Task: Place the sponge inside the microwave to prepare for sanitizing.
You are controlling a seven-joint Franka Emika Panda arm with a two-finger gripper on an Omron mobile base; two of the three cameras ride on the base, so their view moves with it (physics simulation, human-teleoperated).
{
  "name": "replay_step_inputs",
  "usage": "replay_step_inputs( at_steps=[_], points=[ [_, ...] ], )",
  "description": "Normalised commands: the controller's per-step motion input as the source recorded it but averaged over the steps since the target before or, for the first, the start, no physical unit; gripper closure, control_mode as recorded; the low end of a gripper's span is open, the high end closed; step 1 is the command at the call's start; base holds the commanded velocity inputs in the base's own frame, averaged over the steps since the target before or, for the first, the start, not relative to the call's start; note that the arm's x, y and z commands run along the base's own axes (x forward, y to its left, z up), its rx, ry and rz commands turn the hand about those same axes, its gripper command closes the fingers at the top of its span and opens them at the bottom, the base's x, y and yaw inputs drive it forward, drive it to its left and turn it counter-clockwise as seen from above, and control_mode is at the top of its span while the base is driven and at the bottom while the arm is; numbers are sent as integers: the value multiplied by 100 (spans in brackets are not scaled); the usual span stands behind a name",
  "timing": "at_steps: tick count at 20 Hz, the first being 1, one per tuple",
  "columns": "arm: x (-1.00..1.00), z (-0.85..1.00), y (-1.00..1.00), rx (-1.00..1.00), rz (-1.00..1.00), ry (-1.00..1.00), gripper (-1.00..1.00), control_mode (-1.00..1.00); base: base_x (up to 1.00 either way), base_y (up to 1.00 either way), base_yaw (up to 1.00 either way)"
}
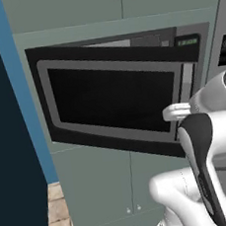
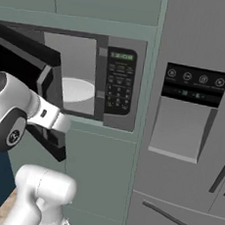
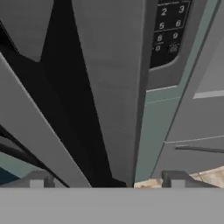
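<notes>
The microwave [image 2: 118,83] is built into the green cabinetry, and its black, grey-trimmed door [image 1: 108,100] stands partly swung out to the left. Through the gap I see the pale cavity and the round white plate [image 2: 78,94]. The keypad [image 3: 168,30] with its green display sits at the right side. My gripper [image 3: 106,180] is open, its fingertips [image 3: 175,178] wide apart with nothing held, close in front of the door's free edge. My white hand [image 1: 177,111] rests by the door's right edge. The sponge is out of view.
A grey fridge with a dispenser panel [image 2: 194,88] stands right of the microwave. Green cabinet doors [image 1: 93,186] lie below it and more above. A blue wall edge [image 1: 16,76] and tiled floor [image 1: 58,215] are at the left.
</notes>
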Motion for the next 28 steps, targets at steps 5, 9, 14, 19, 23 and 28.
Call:
replay_step_inputs(
  at_steps=[5, 9, 14, 19, 23, 28],
  points=[
    [-69, 0, -17, 17, 0, 0, -100, -100, 0, 0, 0],
    [-43, 8, -27, 24, 0, 1, -100, -100, 0, 0, 0],
    [-21, 19, -32, 26, 0, 1, -100, -100, 0, 0, 0],
    [-15, 16, -7, 24, 1, 0, -100, -100, 0, 0, 0],
    [-14, 15, -12, 25, 6, 0, -100, -100, 0, 0, 0],
    [-1, 7, -18, 23, 4, 0, -100, -100, 0, 0, 0]
  ],
)
